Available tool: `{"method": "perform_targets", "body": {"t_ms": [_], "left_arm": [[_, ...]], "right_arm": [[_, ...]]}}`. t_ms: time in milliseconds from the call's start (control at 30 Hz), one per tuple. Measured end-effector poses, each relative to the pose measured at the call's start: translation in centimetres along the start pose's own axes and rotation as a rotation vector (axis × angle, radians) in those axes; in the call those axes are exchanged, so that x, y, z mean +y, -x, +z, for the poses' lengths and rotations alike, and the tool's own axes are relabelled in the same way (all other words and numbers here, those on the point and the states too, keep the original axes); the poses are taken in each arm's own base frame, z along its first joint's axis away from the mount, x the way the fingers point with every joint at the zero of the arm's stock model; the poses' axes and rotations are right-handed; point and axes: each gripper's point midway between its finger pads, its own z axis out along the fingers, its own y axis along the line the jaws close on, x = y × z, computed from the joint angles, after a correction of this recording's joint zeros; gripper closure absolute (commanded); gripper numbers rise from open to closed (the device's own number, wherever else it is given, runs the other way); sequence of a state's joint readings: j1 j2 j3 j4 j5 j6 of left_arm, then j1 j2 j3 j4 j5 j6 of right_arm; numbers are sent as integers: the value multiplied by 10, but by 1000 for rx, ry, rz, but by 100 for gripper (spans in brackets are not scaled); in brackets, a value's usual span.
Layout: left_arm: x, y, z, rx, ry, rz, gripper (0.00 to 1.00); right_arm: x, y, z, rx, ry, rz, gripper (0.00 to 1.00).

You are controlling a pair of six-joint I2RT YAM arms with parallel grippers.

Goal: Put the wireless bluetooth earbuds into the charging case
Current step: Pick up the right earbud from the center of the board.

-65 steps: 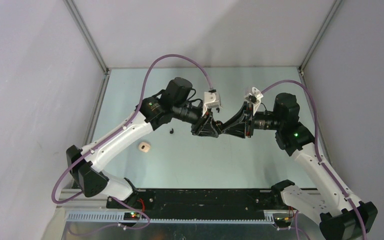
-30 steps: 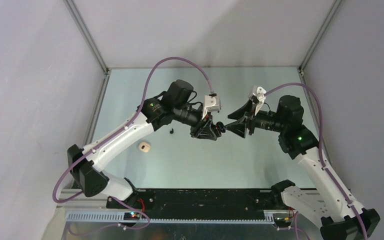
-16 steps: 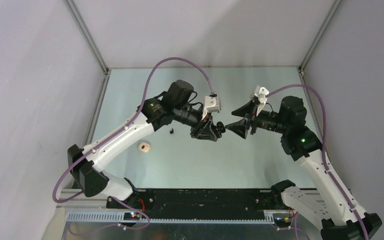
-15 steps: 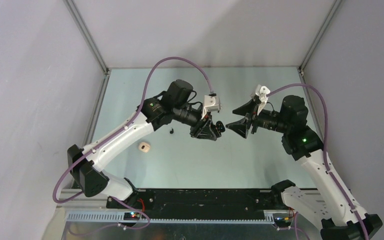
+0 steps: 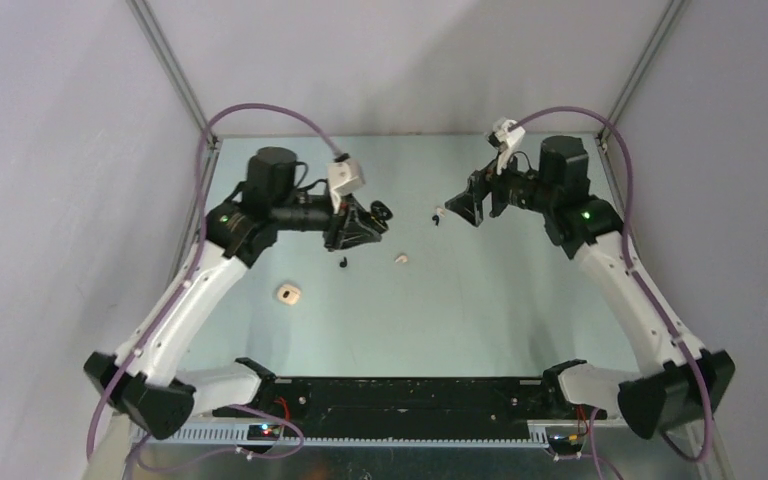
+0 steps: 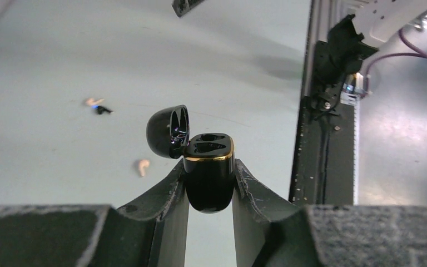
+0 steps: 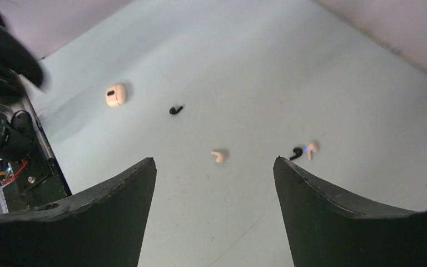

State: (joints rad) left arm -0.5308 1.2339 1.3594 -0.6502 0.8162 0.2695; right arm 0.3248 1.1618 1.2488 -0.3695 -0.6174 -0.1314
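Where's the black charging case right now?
The black charging case is clamped in the left gripper, lid open, left of centre in the top view, near a black earbud on the table.

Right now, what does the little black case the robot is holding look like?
The black charging case is shiny, pebble-shaped plastic with a gold band around its rim. Its hinged lid is flipped open, and both earbud wells look empty. It stands upright above the table, pinched by the left gripper; nothing else touches it.
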Motion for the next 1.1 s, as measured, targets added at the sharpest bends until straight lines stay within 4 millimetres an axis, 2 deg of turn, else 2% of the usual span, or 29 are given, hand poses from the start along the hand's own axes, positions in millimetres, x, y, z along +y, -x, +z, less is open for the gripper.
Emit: {"method": "perform_targets", "body": {"t_ms": [133,233,300,367,433,533,633,733,800,967,1100], "left_arm": [[8,3,-35,-75,97,34,100],[13,-7,-50,-105,137,33,100],[15,-18,-55,-114,150,18,100],[19,-30,-59,-121,154,-1,100],[22,-43,-61,-124,159,-26,100],[25,-52,-65,-126,175,-43,100],[20,-49,-70,-144,181,-18,100],[12,-44,-73,-165,174,15,100],[10,-42,-73,-174,167,30,100],[12,-49,-69,-171,157,19,100],[14,-51,-67,-170,154,15,100]], "right_arm": [[-18,-31,25,109,1,78,19],[-33,-44,41,175,-18,115,23],[-46,-46,54,206,-37,120,29],[-61,-50,68,249,-57,132,40],[-76,-59,86,298,-68,149,48],[-95,-90,111,401,-66,184,52],[-106,-132,131,531,-39,212,53],[-110,-162,145,633,5,216,54],[-110,-173,155,680,42,201,54],[-105,-182,172,722,94,158,55],[-98,-196,179,770,95,141,56]]}}
